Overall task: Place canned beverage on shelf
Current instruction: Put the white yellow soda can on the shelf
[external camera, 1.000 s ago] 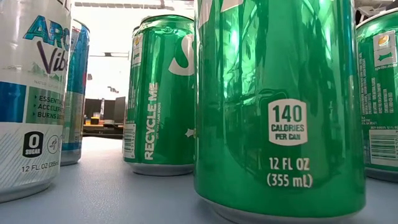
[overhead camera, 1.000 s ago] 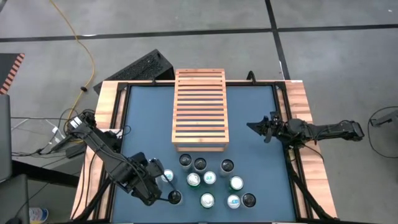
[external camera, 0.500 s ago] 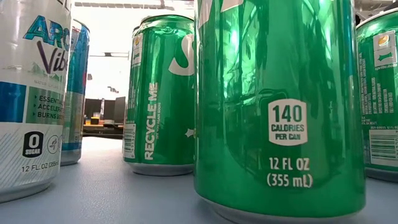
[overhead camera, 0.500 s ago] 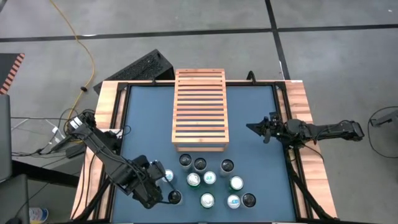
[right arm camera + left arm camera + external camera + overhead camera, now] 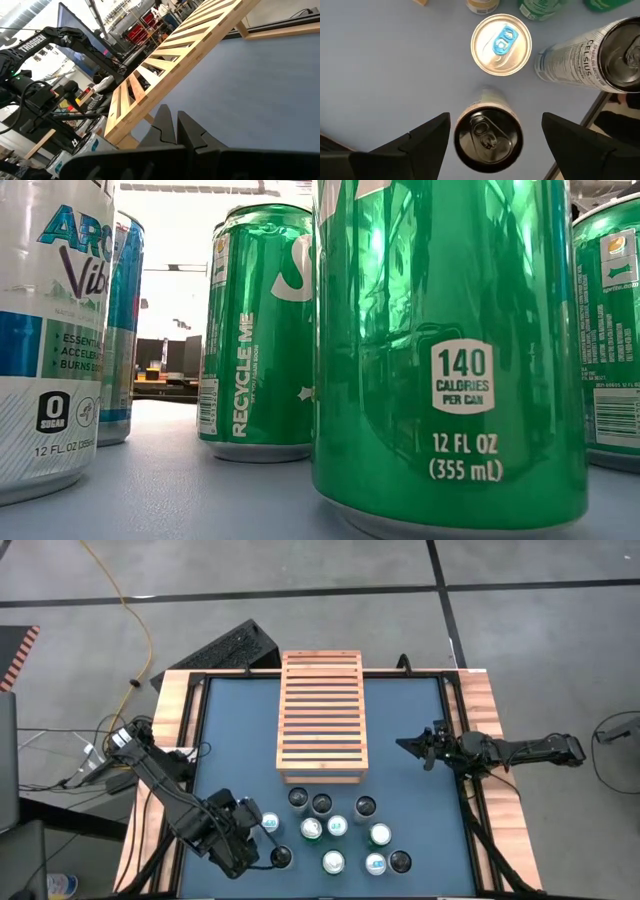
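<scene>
The high view looked straight down on the whole table (image 5: 400,730). The low view sat at tabletop height, pressed close to the cans (image 5: 448,350). The left wrist view stared down on can tops; the right wrist view faced the shelf (image 5: 175,55), shared with the high view.

The shelf (image 5: 321,717) has bare blue table (image 5: 240,740) along both long sides, wide enough for a gripper to pass. Just past its near end, a tight cluster of upright cans (image 5: 340,830) blocks the way. The left gripper (image 5: 268,850), jaws wide, straddles the black-topped can (image 5: 488,137) at that cluster's left edge.
</scene>
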### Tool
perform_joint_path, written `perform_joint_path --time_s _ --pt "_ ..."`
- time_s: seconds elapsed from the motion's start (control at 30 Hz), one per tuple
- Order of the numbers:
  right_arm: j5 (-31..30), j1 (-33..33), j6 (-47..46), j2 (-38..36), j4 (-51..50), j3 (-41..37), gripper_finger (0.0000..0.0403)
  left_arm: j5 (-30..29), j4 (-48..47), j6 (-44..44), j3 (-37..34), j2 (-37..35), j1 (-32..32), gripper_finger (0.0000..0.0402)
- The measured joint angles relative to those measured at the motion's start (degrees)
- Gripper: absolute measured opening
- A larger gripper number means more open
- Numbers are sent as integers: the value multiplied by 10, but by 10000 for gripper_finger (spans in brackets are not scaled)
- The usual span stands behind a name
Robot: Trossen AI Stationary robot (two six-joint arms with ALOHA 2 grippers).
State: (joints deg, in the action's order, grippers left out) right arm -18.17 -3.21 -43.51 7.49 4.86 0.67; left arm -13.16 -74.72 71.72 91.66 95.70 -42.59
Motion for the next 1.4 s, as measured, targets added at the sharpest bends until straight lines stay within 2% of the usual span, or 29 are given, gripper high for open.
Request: perform_joint_path --time_s 0.27,0.47,0.97,1.4 --pt "0 0 0 0 0 0 0 -7 -11 16 -2 0 -8 302" --pt "0 0 -1 0 0 0 0 5 26 27 -24 0 -8 302" --pt "0 0 -1 0 0 0 0 -1 1 16 -25 0 -13 302" --pt "0 0 0 0 -2 0 0 14 33 21 -46 0 -13 302"
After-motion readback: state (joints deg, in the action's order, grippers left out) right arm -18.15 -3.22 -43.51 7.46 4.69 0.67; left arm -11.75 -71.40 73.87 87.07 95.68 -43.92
